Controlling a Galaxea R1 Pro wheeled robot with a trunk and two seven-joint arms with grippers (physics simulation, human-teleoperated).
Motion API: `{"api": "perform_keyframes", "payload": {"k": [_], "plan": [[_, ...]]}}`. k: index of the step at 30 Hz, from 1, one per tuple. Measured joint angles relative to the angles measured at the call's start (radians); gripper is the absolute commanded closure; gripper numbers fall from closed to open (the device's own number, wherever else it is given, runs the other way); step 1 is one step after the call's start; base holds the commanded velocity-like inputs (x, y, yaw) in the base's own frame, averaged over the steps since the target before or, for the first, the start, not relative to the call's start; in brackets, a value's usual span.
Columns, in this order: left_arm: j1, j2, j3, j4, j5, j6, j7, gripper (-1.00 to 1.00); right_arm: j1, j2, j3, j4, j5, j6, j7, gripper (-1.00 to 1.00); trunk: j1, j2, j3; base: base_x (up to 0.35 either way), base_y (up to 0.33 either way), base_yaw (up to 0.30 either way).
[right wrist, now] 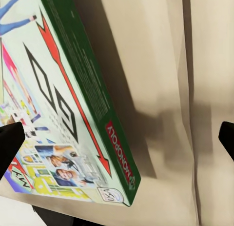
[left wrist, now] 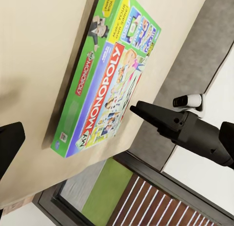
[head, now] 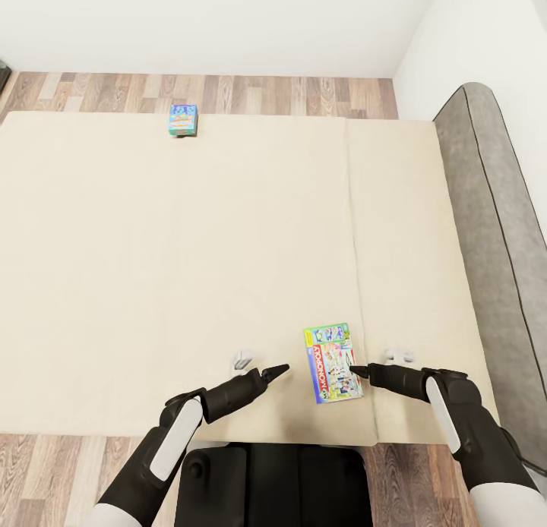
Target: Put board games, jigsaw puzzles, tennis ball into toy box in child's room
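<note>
On the cream bed (head: 152, 284), the green-white-red Monopoly board game (head: 332, 362) lies flat near the front edge. A smaller blue board game (head: 183, 120) rests at the far edge. My left gripper (head: 279, 371) is open and hovers a short way left of the Monopoly box (left wrist: 105, 79). At the box's right edge my right gripper (head: 356, 372) is open, one finger (right wrist: 9, 143) over the box (right wrist: 63, 109) and the other (right wrist: 226, 135) over the mattress beside it. The right gripper's fingers (left wrist: 161, 118) also show in the left wrist view. The table and toy box are out of view.
A grey padded headboard (head: 494, 208) runs along the bed's right side. Wood floor (head: 228, 94) lies beyond the far edge, with a white wall behind it. A seam (head: 351, 246) crosses the mattress just right of the Monopoly box. My dark base (head: 273, 481) sits against the front edge.
</note>
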Motion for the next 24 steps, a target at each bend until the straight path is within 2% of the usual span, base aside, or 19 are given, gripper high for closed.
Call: {"api": "perform_keyframes", "payload": {"k": [24], "plan": [[0.000,0.000,0.000,0.000,0.000,0.000,-0.001,-1.00,0.000,0.001,0.003,-0.001,0.000,-0.036,-0.001,-1.00,0.000,0.000,0.000,0.000,0.000,0.000]]}}
